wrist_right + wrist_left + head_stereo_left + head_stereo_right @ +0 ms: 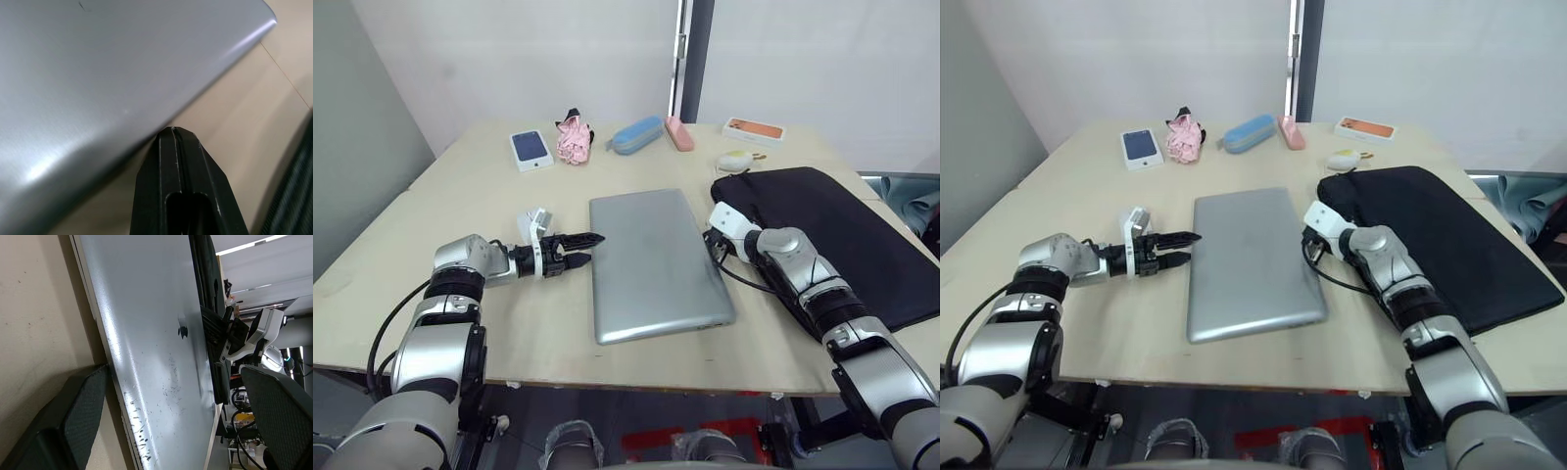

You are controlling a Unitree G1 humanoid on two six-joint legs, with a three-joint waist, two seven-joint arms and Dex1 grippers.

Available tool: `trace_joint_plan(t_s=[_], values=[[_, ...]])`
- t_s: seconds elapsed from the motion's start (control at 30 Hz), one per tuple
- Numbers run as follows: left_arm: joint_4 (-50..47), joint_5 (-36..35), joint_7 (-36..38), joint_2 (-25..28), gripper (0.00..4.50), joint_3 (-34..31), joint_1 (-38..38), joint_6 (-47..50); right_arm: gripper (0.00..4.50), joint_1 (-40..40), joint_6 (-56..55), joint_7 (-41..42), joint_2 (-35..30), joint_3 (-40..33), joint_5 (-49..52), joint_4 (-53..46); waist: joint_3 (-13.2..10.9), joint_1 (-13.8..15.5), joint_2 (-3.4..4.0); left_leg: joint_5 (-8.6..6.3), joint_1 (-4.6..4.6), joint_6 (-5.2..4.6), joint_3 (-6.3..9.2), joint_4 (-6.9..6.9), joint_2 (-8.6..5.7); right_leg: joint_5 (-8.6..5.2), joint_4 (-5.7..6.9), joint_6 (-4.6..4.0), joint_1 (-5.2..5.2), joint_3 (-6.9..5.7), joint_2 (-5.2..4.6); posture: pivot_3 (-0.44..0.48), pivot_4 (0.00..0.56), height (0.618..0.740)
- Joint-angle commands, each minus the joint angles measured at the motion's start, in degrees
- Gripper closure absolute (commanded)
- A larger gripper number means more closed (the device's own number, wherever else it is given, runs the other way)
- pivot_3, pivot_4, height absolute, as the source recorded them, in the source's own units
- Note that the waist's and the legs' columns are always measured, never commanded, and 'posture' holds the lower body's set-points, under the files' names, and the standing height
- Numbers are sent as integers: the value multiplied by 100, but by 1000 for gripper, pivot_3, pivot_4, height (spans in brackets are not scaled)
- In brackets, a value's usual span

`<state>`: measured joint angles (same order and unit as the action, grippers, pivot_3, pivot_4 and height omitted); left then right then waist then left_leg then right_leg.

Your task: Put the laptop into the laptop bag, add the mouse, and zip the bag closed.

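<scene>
Left gripper [589, 249] lay with fingers spread at the left long edge of the laptop [656, 262], which sat flat and closed mid-desk [460, 186] with bare wood open in front of and behind it. Right gripper [172, 134] had its fingers pressed together, tip at the laptop's right edge, in the narrow gap before the laptop bag [842, 235]. That bag lay flat with nothing visibly inside; the mouse [735, 161] rested just behind it, and no writing was readable.
</scene>
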<state>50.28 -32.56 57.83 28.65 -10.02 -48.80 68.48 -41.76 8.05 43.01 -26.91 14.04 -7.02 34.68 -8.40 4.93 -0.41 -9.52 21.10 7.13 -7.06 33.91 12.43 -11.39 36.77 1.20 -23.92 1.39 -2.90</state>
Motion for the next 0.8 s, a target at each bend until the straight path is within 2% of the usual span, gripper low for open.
trace_joint_plan(t_s=[0.03, 0.27, 0.47, 0.57, 0.8], values=[[105, 200, 68, -193, 0, 262, 63, 20, 4476, -141, -76, 271, 333, 181, 30, -71, 1, -27, 1, 0, 0, 0, 0, -3, 0, 0, -5, 0, 0, 0, 0, 0, 150, 740], [-238, 168, 347, -218, 0, 316, 260, 230, 4476, -205, 40, 456, 819, 135, 234, -214, 7, -166, 7, 0, -5, 0, -1, -31, -2, 0, -25, 0, 5, -2, 0, 0, 150, 740], [-603, 35, 548, -183, 0, 247, 386, 342, 4476, -284, -7, 485, 720, 21, 79, -46, 7, -202, 8, 3, 4, -3, -6, -83, -5, 0, -92, -1, 6, -10, 0, 0, 150, 740], [-872, -83, 757, -83, 838, 239, 444, 423, 4500, -326, -72, 517, 620, -32, 49, 50, 7, -215, 8, 5, 8, -6, -6, -105, -6, 1, -121, -1, 5, -17, 1, 0, 150, 740], [-1136, -176, 873, 178, 3323, 171, 339, 587, 4500, -436, 2, 759, 320, -286, 243, -179, -4, -206, 7, 17, 37, -23, 5, -129, -6, 1, -154, -1, -14, -35, 2, 0, 150, 740]])
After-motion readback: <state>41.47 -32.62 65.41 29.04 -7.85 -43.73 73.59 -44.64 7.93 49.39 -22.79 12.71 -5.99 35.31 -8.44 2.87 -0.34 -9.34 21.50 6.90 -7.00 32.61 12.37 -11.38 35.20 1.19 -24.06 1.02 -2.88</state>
